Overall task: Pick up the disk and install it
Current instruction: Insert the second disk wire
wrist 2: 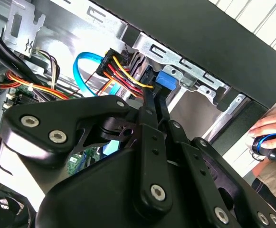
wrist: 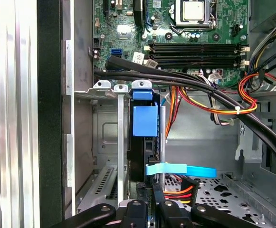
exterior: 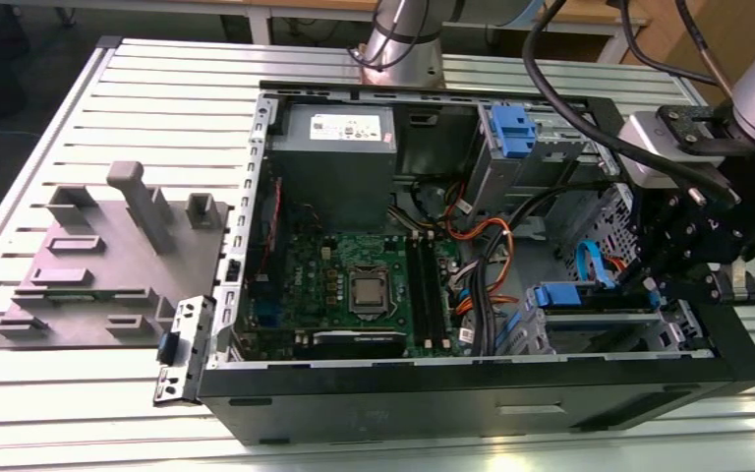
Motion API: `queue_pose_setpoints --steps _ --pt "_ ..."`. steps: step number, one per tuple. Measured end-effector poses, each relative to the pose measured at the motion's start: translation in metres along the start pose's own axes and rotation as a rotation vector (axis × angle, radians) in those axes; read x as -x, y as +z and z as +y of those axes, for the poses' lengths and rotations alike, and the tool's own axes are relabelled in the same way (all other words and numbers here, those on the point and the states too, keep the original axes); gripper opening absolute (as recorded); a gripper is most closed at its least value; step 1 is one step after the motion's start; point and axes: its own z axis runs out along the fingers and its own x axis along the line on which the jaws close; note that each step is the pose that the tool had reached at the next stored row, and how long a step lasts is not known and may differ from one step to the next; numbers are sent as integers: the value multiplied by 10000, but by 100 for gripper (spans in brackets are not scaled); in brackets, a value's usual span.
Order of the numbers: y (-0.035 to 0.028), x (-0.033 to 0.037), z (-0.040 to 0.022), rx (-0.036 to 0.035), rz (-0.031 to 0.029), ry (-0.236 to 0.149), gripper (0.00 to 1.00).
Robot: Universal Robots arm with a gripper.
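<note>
The disk (wrist: 145, 121) stands on edge in the metal drive bay at the case's front corner, its blue carrier frame facing the motherboard. In the exterior view the disk (exterior: 568, 295) sits low in the bay on the exterior view's right, with my gripper (exterior: 651, 285) right beside it. In both wrist views the two thin black fingers (wrist 2: 147, 114) run close together along the disk's dark edge. The gripper (wrist: 152, 189) looks shut on it, just behind the blue tab (wrist 2: 165, 80). Most of the disk's body is hidden by the bay.
Red, yellow and black cables (wrist: 214, 102) and a blue flat cable (wrist: 176, 169) cross next to the bay. The motherboard (exterior: 351, 285), power-supply box (exterior: 338, 133) and a second blue carrier (exterior: 509, 133) fill the case. A grey fixture (exterior: 115, 256) lies outside. A hand (wrist 2: 271, 126) rests beside the case.
</note>
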Motion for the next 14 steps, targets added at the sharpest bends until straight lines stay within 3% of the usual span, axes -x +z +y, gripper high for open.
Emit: queue_pose_setpoints --steps 5,14 --pt "2 1 -60 8 1 -1 16" --pt "3 2 -67 10 -1 -5 17"
